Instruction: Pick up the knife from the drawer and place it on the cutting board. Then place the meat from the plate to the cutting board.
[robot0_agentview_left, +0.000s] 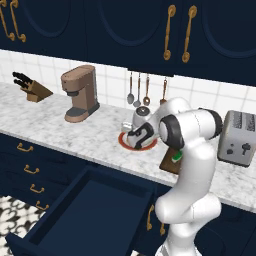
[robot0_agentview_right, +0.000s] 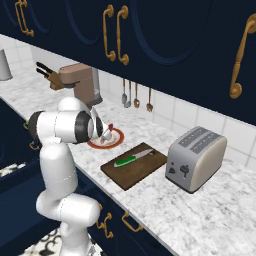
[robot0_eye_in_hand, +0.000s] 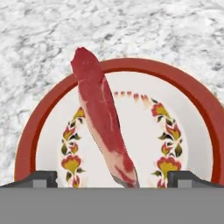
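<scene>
One tool (robot0_eye_in_hand: 112, 177), jaws wide and empty, hangs just over the one meat slab (robot0_eye_in_hand: 101, 116) on the one plate (robot0_eye_in_hand: 192, 98); the slab runs slantwise between the tips, so closing now could clip one end and let it slip. Farther right, one green-handled knife (robot0_agentview_right: 131, 159) already lies on the one cutting board (robot0_agentview_right: 145, 172), beside one toaster (robot0_agentview_right: 196, 157).

no readable text, labels or numbers

Kitchen, marble counter (robot0_agentview_left: 50, 125), navy cabinets (robot0_agentview_left: 100, 30), toaster (robot0_agentview_right: 195, 157), coffee machine (robot0_agentview_left: 79, 92), knife block (robot0_agentview_left: 31, 86)
</scene>
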